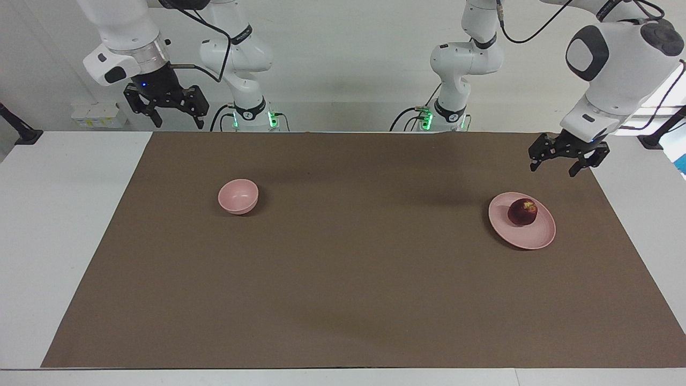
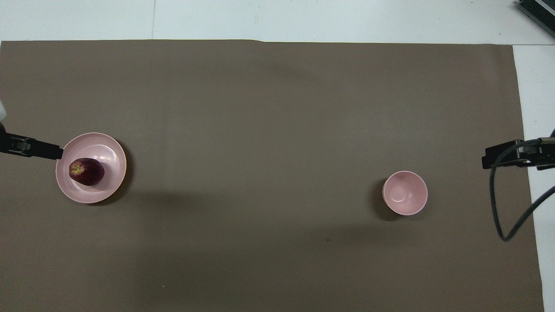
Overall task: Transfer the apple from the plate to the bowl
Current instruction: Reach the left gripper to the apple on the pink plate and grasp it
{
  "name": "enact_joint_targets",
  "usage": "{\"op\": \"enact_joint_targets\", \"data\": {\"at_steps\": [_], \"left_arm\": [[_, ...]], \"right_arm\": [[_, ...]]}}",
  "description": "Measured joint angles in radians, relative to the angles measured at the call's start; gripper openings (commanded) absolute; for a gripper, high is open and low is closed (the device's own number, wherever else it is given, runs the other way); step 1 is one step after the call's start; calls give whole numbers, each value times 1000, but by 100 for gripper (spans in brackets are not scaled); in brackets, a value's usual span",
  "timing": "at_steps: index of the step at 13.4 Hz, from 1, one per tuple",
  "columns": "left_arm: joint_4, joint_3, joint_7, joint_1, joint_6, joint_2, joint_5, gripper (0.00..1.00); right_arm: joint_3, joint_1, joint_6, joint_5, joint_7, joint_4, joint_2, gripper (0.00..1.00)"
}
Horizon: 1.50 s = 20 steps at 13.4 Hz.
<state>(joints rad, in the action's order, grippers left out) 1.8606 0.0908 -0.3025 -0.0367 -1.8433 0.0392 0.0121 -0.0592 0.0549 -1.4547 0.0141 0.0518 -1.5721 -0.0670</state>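
Observation:
The dark red apple (image 1: pixel 522 212) lies on the wide pale pink plate (image 1: pixel 530 242) toward the left arm's end of the mat; both also show in the overhead view, the apple (image 2: pixel 86 171) on the plate (image 2: pixel 113 149). The small pale pink bowl (image 1: pixel 238 196) stands empty toward the right arm's end, also seen from overhead (image 2: pixel 405 193). My left gripper (image 1: pixel 553 168) is open and empty, raised over the mat just beside the plate; one of its fingers (image 2: pixel 41 150) shows at the plate's rim. My right gripper (image 1: pixel 179 123) is open and empty, raised over the mat's side edge at the right arm's end and apart from the bowl.
A brown mat (image 1: pixel 343 279) covers most of the white table (image 1: pixel 59 225). A black cable (image 2: pixel 498 208) hangs from the right arm over the mat's edge.

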Motion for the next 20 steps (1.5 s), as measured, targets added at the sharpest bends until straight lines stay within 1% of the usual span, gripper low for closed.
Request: {"op": "enact_joint_targets", "data": {"at_steps": [4, 6, 8, 11, 13, 15, 16, 18, 19, 20], "left_arm": [[196, 1, -3, 19, -248, -3, 0, 100], [261, 1, -6, 33, -326, -17, 0, 100], [306, 2, -7, 40, -419, -46, 0, 100], [330, 2, -7, 48, -485, -85, 1, 100], [349, 2, -7, 51, -524, -98, 1, 100], [384, 2, -7, 53, -560, -103, 9, 78], [401, 2, -7, 53, -570, -103, 16, 63], [410, 2, -8, 55, -582, -101, 26, 46], [410, 2, -8, 55, -584, -100, 28, 27], [410, 2, -8, 56, -589, -99, 28, 6]], "right_arm": [[1, 0, 16, 0, 1, 0, -3, 100], [1, 0, 22, -2, 8, -2, -7, 100], [-1, -4, 22, -13, 59, -7, -7, 100], [-12, -15, -5, -65, 155, -36, -7, 100], [-13, -43, -29, -86, 240, -62, -5, 100], [-14, -83, -69, -106, 329, -93, -1, 100], [-15, -102, -93, -118, 376, -112, 2, 100], [-15, -140, -136, -136, 480, -146, 20, 100], [-15, -159, -155, -140, 529, -155, 37, 100], [-16, -180, -173, -143, 571, -159, 57, 100]]}}
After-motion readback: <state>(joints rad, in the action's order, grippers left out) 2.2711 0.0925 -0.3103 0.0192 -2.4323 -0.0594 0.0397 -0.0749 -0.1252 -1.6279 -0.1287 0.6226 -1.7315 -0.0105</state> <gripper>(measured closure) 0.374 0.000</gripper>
